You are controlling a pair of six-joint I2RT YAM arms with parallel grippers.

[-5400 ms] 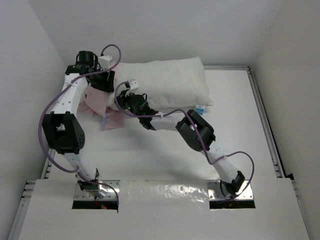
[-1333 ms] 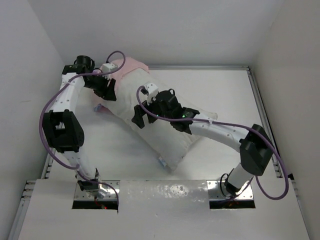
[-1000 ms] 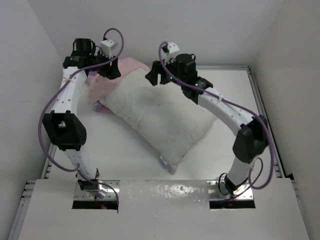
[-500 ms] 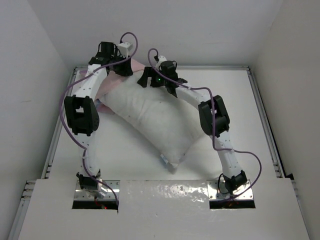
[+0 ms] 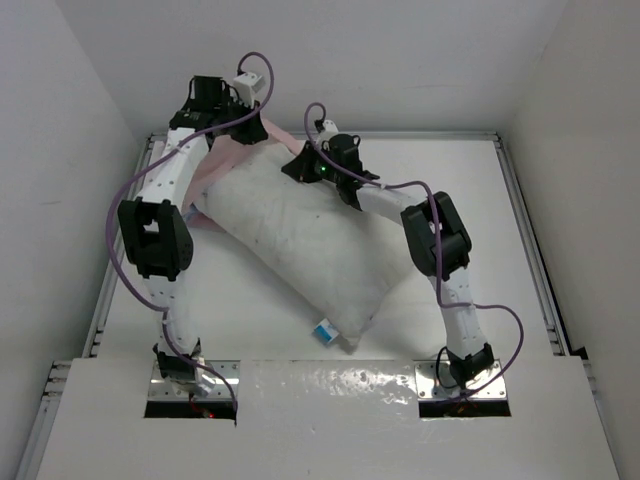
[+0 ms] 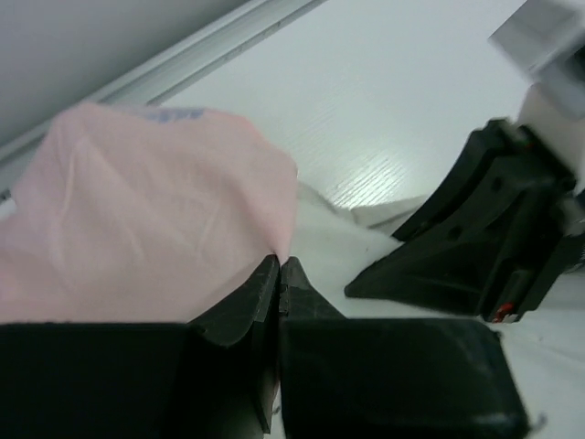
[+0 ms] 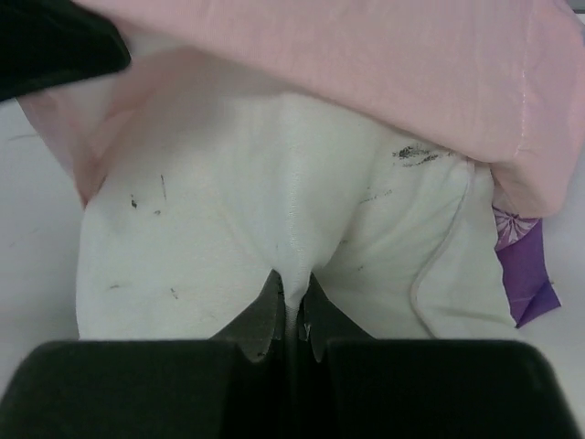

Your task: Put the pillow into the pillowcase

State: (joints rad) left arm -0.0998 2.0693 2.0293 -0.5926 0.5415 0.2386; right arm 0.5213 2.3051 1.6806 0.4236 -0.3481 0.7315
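The white speckled pillow [image 5: 300, 240] lies slantwise on the table, its far end tucked under the pale pink pillowcase [image 5: 222, 165] at the back left. A small blue tag [image 5: 322, 331] shows at its near corner. My left gripper [image 5: 257, 130] is shut on the edge of the pillowcase [image 6: 137, 219], with pink cloth pinched at the tips [image 6: 279, 265]. My right gripper [image 5: 298, 167] is shut on a pinched fold of the pillow [image 7: 228, 238], right below the pink hem [image 7: 366, 55]. A purple printed patch [image 7: 526, 270] peeks out at the right of the right wrist view.
The white table [image 5: 470, 200] is boxed in by white walls, with a metal rail [image 5: 527, 240] along its right side and another on the left. Both arms reach far back, and the right gripper's black body [image 6: 484, 238] sits close beside the left one.
Both grippers have shut, the left on the pink cloth and the right on the pillow. The pillow has shifted slightly and its blue tag has turned into view.
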